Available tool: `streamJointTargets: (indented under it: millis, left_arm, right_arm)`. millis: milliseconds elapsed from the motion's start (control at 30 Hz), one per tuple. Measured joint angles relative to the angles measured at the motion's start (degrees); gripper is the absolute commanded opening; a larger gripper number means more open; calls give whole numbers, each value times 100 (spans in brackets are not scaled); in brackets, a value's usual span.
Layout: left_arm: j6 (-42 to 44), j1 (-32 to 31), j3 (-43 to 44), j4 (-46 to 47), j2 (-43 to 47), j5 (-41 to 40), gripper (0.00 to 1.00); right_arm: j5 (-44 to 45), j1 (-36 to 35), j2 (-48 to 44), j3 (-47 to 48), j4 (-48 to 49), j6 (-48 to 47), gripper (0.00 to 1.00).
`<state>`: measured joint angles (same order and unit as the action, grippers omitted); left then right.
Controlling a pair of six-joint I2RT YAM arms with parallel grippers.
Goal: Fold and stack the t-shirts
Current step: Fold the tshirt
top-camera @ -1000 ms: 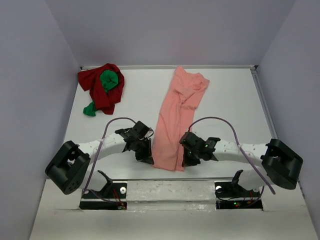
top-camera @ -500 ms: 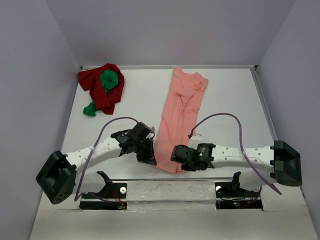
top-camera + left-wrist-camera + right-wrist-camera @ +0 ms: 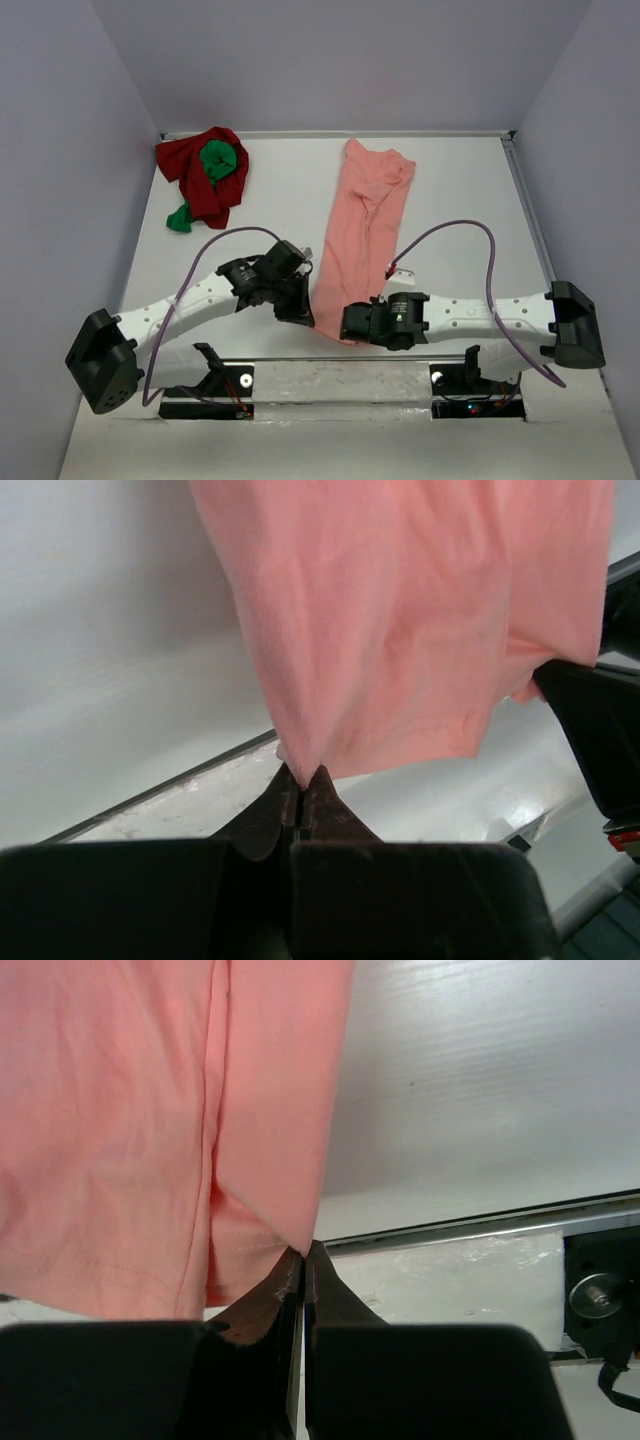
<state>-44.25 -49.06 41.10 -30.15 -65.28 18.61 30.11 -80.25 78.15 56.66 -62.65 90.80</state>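
The pink shirt (image 3: 360, 230) stretches away from both grippers, its near hem spanning between them. The left gripper (image 3: 302, 778) pinches one hem corner and the right gripper (image 3: 303, 1256) pinches the other. Far ahead-left of the left gripper, the red shirt (image 3: 200, 185) lies bunched around the green shirt (image 3: 218, 160).

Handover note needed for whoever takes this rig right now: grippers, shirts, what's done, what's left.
Left gripper: shut on the pink shirt, at its near edge.
Right gripper: shut on the same shirt's near edge, at the other side.
Pink shirt: a long narrow strip down the middle of the table.
Dark red shirt and green shirt: crumpled together in the far left corner.
Done: nothing stacked.
Left: finish folding the pink one, separate and fold the other two, stack all three.
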Motion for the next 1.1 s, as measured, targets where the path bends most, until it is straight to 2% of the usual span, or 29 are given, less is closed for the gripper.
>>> streamJointTargets:
  millis: [167, 267, 500, 667, 900, 1100]
  left_arm:
    - [208, 59, 852, -105, -538, -286, 0]
    - [385, 221, 1349, -131, -970, -417, 0]
    - [903, 745, 2708, -229, -2118, -662, 0]
    - [1274, 1043, 3582, -313, -2916, -636, 0]
    - [1685, 1255, 4660, -444, -3987, -540, 0]
    - [1851, 1325, 5071, -603, -4454, -468, 0]
  right_arm:
    - [380, 219, 26, 203, -485, 42, 0]
    - [562, 804, 39, 299, -490, -372, 0]
    - [868, 2302, -177, 415, 107, -2201, 0]
    - [699, 3403, -168, 579, 1036, -3893, 0]
    - [249, 4037, 605, 1012, 1784, -5552, 0]
    - [-111, 4229, 1134, 1320, 2013, -6214, 0]
